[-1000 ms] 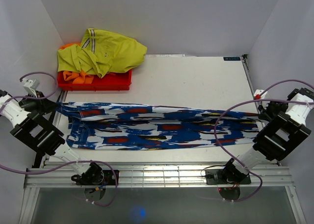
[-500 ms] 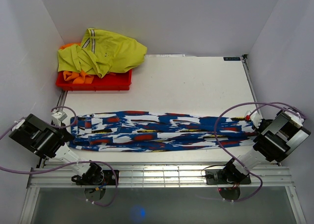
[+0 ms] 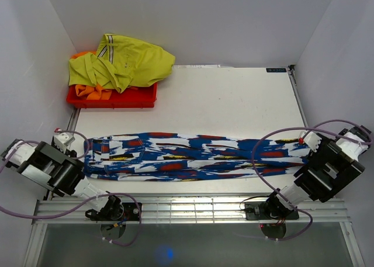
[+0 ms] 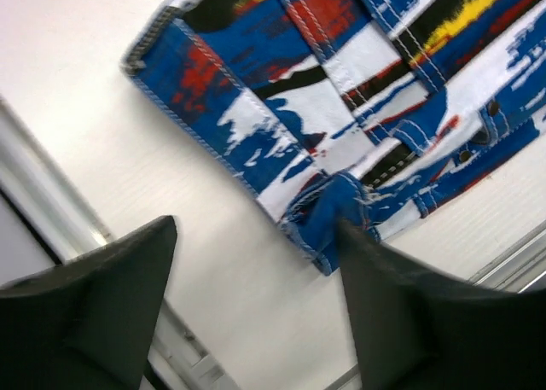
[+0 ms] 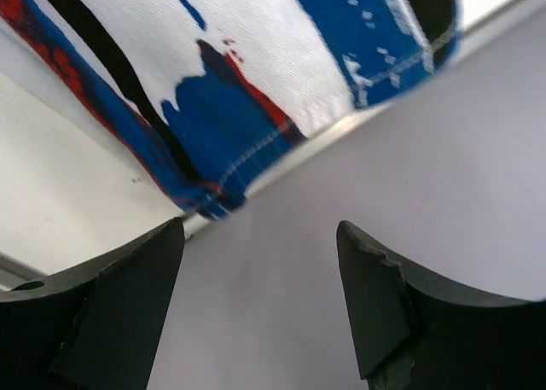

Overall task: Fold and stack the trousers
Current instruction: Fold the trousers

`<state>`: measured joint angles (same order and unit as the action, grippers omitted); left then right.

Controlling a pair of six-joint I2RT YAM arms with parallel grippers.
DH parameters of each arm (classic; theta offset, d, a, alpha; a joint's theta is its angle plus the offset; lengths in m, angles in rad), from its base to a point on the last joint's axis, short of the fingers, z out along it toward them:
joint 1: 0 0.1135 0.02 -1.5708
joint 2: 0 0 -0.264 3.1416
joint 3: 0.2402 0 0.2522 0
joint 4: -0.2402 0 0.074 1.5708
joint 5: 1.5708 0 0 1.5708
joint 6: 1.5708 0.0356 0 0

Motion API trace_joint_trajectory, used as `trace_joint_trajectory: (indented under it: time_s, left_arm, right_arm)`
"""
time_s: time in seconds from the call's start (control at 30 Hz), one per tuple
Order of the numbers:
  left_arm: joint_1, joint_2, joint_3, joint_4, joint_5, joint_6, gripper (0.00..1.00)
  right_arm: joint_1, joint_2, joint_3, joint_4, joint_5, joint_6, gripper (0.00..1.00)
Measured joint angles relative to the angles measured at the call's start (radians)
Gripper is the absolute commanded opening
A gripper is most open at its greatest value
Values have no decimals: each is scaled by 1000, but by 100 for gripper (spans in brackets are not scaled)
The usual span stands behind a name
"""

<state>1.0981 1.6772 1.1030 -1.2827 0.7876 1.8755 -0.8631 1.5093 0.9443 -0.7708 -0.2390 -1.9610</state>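
well, bent low, left claw (image 4: 254, 228) and right claw (image 5: 258, 226) gape wide at opposite ends of the trousers (image 3: 193, 156).

Trousers (image 3: 193, 156) lie across the table (image 3: 234, 97) near its front, a bin (image 3: 111, 97) behind left

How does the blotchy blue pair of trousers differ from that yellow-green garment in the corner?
The royal blue blotched trousers lie flat in a long strip; the yellow-green garment sits crumpled in a heap. The trousers are multicoloured; the garment is nearly plain. Both are soft cloth.
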Motion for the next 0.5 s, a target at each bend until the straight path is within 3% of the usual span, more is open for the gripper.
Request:
trace_joint_trajectory:
  time_s: [0.17, 0.27, 0.33, 0.4, 0.5]
  left_arm:
    - [19, -45, 96, -41, 83, 37, 93]
    - [4, -71, 130, -44, 126, 23, 89]
    - [-39, -89, 135, -44, 128, -8, 85]
    - [-119, -106, 135, -44, 127, -66, 74]
    - [-255, -134, 108, -25, 114, -155, 63]
  right_arm:
    - [-6, -43, 159, -127, -82, -12, 77]
    - [39, -61, 256, -192, -143, 21, 68]
    - [129, -100, 262, -210, -174, 81, 60]
    - [264, -151, 220, -203, -201, 170, 54]
    - [527, -232, 104, -156, -218, 354, 46]
